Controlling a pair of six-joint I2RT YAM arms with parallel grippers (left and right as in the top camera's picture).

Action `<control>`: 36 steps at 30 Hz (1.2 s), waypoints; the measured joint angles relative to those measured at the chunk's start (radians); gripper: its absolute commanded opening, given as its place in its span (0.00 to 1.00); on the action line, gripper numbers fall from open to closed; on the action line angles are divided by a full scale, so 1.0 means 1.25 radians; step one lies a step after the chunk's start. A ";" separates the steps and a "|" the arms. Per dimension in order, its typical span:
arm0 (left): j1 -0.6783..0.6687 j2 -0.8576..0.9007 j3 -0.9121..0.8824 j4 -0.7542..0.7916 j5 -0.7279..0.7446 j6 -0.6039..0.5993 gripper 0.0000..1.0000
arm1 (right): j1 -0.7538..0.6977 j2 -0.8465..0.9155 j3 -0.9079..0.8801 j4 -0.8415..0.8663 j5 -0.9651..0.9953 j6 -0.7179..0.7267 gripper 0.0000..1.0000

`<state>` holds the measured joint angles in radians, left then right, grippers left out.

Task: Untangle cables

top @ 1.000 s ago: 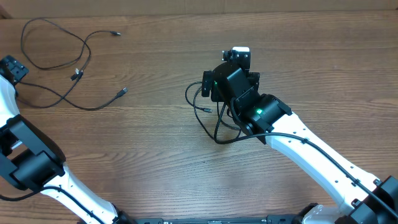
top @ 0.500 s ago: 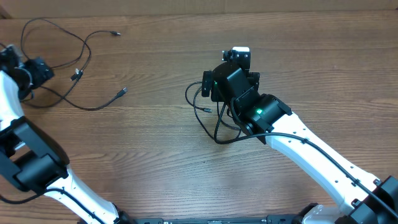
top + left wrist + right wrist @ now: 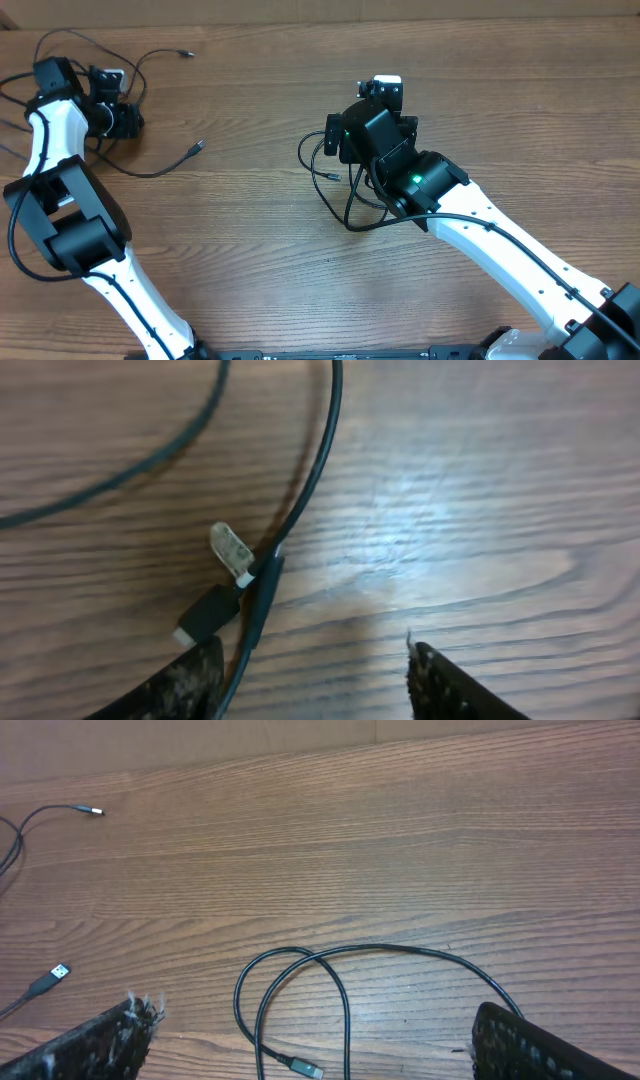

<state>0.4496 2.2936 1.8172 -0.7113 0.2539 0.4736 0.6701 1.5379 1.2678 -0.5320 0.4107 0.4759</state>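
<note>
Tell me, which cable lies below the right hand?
The small looped cable in the middle; the other cable, spread wide, lies by the left hand.

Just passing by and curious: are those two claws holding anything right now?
Left gripper: open, over a black cable, not gripping it.
Right gripper: open wide, holding nothing.

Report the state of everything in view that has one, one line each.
left cables, lying loose, crossing each other by a plug.
looped cable, lying flat, crossed over itself, plug end free.
left gripper, open, low over the left cables, gripping nothing.
right gripper, open wide, above the looped cable, holding nothing.
</note>
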 measured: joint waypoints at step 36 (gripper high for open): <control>0.027 -0.174 0.001 -0.201 0.142 -0.070 0.04 | 0.000 0.000 0.000 0.000 0.000 0.000 1.00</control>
<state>0.4839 2.0766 1.8179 -0.9630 0.4313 0.3866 0.6701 1.5379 1.2678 -0.5323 0.4107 0.4755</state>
